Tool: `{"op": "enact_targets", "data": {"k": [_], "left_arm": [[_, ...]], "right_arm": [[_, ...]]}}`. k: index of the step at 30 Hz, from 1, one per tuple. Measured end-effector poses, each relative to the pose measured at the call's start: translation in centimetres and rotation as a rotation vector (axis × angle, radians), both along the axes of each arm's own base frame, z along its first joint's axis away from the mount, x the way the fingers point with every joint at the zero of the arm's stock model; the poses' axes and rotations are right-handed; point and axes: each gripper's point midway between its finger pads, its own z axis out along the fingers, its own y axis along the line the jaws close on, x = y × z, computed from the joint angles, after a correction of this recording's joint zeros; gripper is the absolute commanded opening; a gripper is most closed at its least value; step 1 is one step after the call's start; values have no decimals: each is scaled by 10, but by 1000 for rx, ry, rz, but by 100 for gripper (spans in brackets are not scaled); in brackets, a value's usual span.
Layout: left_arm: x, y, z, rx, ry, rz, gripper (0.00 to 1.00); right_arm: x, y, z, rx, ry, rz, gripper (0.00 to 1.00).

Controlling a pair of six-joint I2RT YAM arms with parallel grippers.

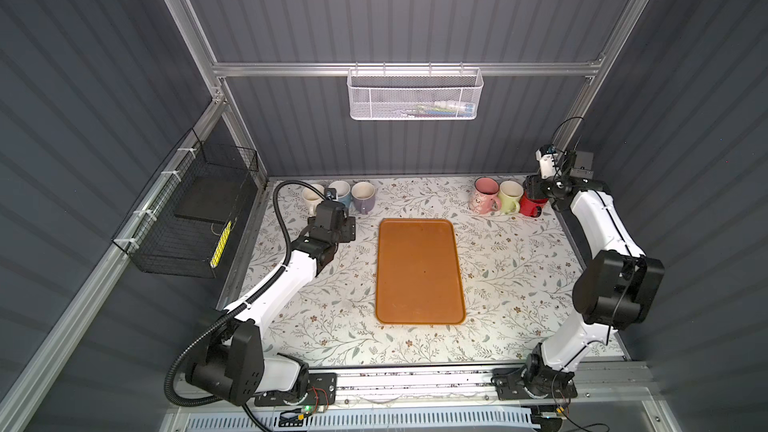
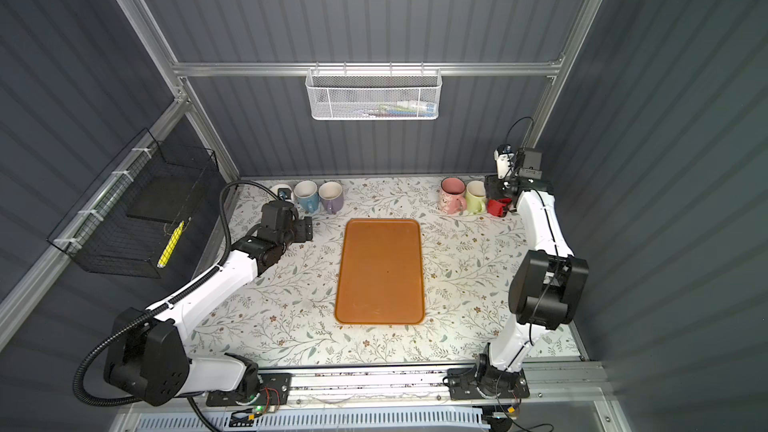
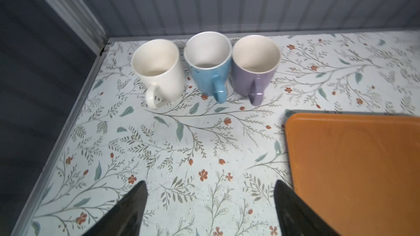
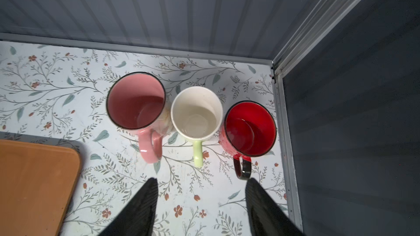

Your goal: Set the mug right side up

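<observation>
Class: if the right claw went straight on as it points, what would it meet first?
Probably the pale green mug's handle, straight ahead of the right claw; the red mug's handle lies close beside that line.

white mug (image 1: 311, 201): upper left of a top view, partly covered by the wrist camera (image 1: 330, 193).
red mug (image 2: 497, 206): upper right, mouth hidden under the right arm (image 2: 536, 218).
left gripper (image 3: 211, 182): finger ends only, the rest cut off by the frame edge.
right gripper (image 4: 201, 179): likewise cut off.
tray (image 3: 352, 166): one corner only in each wrist view.
basket (image 1: 374, 97): upper middle, what lies inside is too small to tell.
</observation>
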Motion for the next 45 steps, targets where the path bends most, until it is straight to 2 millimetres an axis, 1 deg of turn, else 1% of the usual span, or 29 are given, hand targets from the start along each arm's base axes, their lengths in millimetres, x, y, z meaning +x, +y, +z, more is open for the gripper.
{"op": "enact_targets", "data": {"k": [2, 4, 5, 7, 11, 14, 16, 18, 20, 22, 25, 27, 30, 31, 33, 34, 36, 40, 43, 45], "left_arm": [[-3, 20, -12, 43, -7, 75, 100], [-10, 35, -25, 97, -5, 136, 100], [-14, 42, -32, 123, -8, 166, 100], [-20, 54, -44, 165, -24, 208, 100], [-36, 77, -74, 239, -38, 278, 100], [-40, 84, -91, 262, -43, 297, 100], [-42, 86, -99, 266, -57, 296, 100], [-41, 87, -102, 265, -80, 294, 100], [-40, 89, -103, 253, -109, 291, 100], [-37, 92, -100, 214, -150, 292, 100], [-32, 108, -95, 165, -186, 321, 100], [-28, 116, -92, 143, -207, 334, 100], [-22, 119, -91, 114, -232, 327, 100], [-19, 120, -93, 103, -241, 324, 100], [-13, 120, -104, 88, -226, 303, 100], [-12, 120, -113, 83, -199, 288, 100], [-8, 118, -122, 71, -172, 264, 100], [0, 108, -131, 46, -162, 204, 100], [3, 104, -130, 30, -167, 174, 100], [4, 102, -129, 23, -172, 163, 100]], "right_arm": [[-18, 17, 0, 28, -48, 3, 72], [-35, 32, -1, 54, -92, 1, 76], [-44, 39, -4, 66, -115, -1, 80], [-59, 48, -11, 91, -146, -12, 84], [-85, 48, -30, 125, -187, -70, 90], [-99, 47, -38, 145, -232, -105, 93], [-105, 48, -46, 157, -257, -118, 94], [-110, 50, -58, 166, -260, -124, 96], [-116, 53, -75, 171, -254, -130, 97], [-121, 55, -89, 175, -251, -135, 98], [-124, 56, -108, 177, -237, -146, 99], [-123, 54, -115, 176, -240, -159, 99], [-121, 51, -122, 171, -247, -175, 99], [-120, 50, -123, 169, -245, -177, 99], [-118, 50, -121, 163, -259, -177, 99], [-117, 49, -118, 157, -272, -176, 99], [-116, 49, -111, 146, -308, -170, 99], [-117, 49, -108, 117, -348, -153, 99], [-113, 48, -106, 98, -377, -143, 99], [-109, 48, -111, 89, -376, -140, 99]]}}
